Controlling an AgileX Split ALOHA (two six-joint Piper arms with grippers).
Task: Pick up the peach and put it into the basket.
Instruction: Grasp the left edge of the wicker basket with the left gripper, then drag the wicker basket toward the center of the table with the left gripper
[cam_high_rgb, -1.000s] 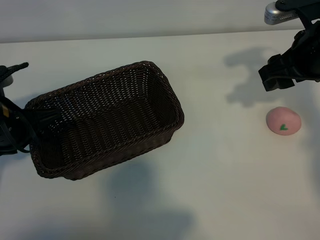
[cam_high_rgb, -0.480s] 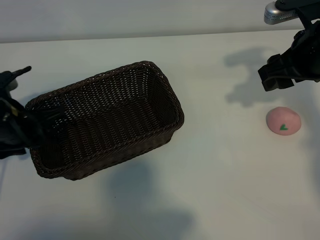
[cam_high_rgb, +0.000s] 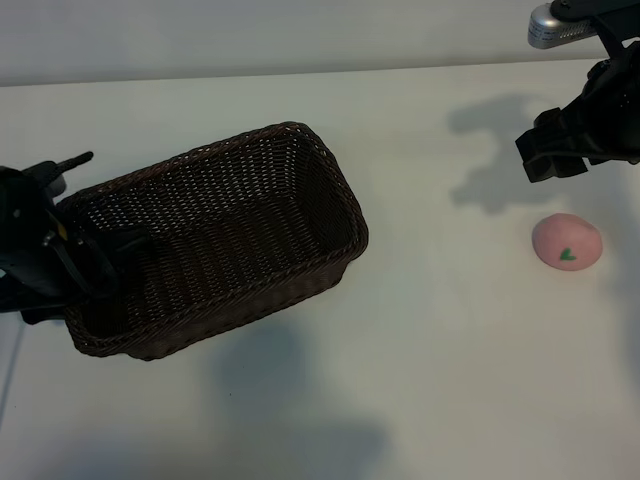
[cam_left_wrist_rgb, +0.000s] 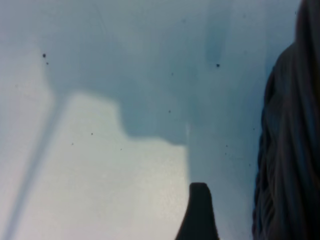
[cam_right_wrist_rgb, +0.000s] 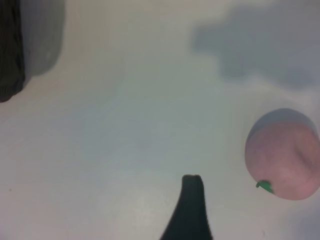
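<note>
The pink peach (cam_high_rgb: 567, 242) lies on the white table at the right, its green leaf mark facing the front; it also shows in the right wrist view as the peach (cam_right_wrist_rgb: 283, 155). My right gripper (cam_high_rgb: 552, 158) hangs open just behind and above it, holding nothing; one dark finger (cam_right_wrist_rgb: 192, 205) points at bare table beside the fruit. The dark brown wicker basket (cam_high_rgb: 330, 185) stands empty at centre left. My left gripper (cam_high_rgb: 98, 255) is open at the basket's left end, with one finger (cam_left_wrist_rgb: 199, 212) over the table next to the woven wall (cam_left_wrist_rgb: 290, 150).
The white table (cam_high_rgb: 450, 380) stretches open between basket and peach and along the front. A pale wall rises behind the table's far edge. Arm shadows fall on the table near the right gripper and in front of the basket.
The left arm has swung in toward the basket's left end and lower in the exterior view. The right arm, peach and basket have stayed where they were.
</note>
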